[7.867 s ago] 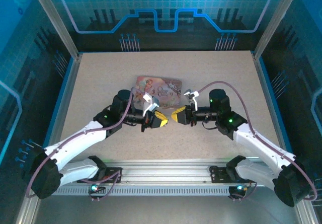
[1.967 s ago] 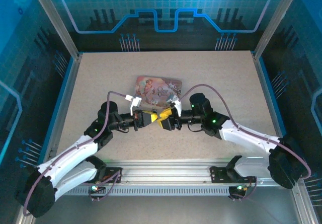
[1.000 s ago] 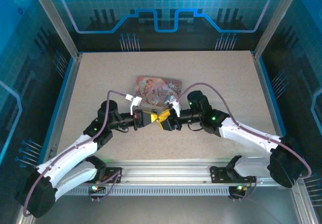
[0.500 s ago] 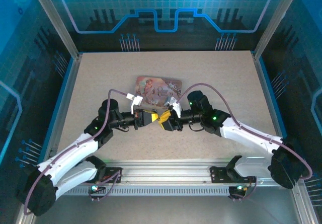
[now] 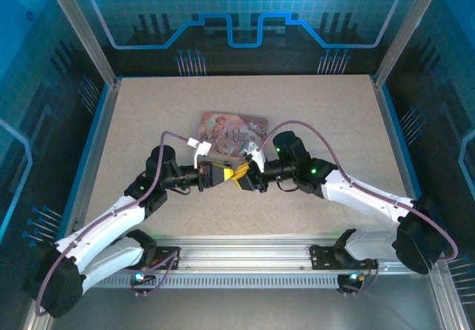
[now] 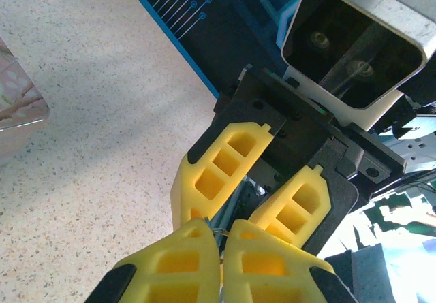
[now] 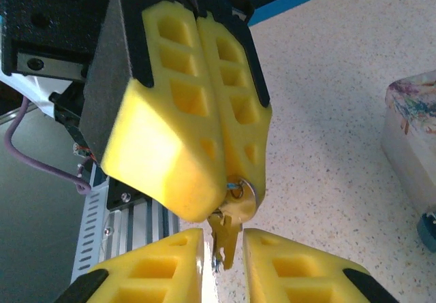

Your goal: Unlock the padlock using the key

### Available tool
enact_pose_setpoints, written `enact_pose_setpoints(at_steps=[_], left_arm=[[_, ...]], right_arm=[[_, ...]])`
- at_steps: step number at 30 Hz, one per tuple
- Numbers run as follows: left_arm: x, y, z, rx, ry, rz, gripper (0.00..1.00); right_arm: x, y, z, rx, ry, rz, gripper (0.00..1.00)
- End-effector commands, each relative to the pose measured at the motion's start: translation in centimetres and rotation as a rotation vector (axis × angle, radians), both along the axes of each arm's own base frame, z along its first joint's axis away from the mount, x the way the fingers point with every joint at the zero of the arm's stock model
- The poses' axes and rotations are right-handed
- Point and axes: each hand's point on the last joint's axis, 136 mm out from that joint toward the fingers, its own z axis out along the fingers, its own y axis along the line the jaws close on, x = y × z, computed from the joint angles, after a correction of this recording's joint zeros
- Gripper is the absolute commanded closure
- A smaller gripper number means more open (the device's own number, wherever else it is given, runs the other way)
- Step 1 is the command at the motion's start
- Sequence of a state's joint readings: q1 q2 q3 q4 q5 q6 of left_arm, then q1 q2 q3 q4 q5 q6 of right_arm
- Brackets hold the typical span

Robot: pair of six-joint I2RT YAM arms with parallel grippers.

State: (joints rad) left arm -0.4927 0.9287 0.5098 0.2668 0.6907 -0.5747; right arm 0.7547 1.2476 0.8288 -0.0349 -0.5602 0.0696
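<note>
The key (image 7: 227, 240) is held by its head in the tightly closed jaws of the left gripper (image 7: 226, 193) above the counter (image 7: 327, 146). Its blade hangs between the narrowly parted jaws of the right gripper (image 7: 223, 259).

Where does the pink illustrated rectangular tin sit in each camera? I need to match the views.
Top external: the pink illustrated rectangular tin lies mid-table, just beyond the left gripper.
Left wrist: its corner is at the left edge.
Right wrist: its end is at the right edge.
Shared landmark: the left gripper's shut yellow fingers.
</note>
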Motion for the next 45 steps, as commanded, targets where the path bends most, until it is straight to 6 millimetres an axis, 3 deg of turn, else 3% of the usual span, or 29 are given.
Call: enact_pose_setpoints(at_steps=[1, 14, 15, 18, 27, 33, 45], left_arm=[[-0.1, -0.1, 1.4, -0.011, -0.032, -0.023, 1.00], [-0.2, -0.1, 1.1, -0.015, -0.023, -0.030, 1.00], [-0.2, -0.1, 1.1, -0.016, -0.022, -0.030, 1.00], [-0.3, -0.2, 1.2, -0.017, -0.023, -0.034, 1.00], [-0.4, -0.2, 1.1, -0.018, -0.017, -0.043, 1.00], [-0.5, -0.2, 1.2, -0.012, -0.024, -0.053, 1.00], [-1.8, -0.4, 0.8, 0.061, -0.066, -0.143, 1.00]], right_arm=[[-0.7, 0.0, 1.1, -0.009, -0.027, 0.019, 0.78], [-0.2, 0.4, 0.9, -0.022, -0.035, 0.000, 0.84], [0.1, 0.6, 2.0, -0.009, -0.055, -0.004, 0.84], [0.3, 0.7, 1.7, -0.019, -0.051, -0.005, 0.85], [0.0, 1.0, 1.7, -0.014, -0.058, 0.030, 1.00], [-0.3, 0.9, 1.2, -0.023, -0.044, 0.054, 1.00], [-1.7, 0.0, 2.6, -0.040, -0.033, 0.172, 1.00]])
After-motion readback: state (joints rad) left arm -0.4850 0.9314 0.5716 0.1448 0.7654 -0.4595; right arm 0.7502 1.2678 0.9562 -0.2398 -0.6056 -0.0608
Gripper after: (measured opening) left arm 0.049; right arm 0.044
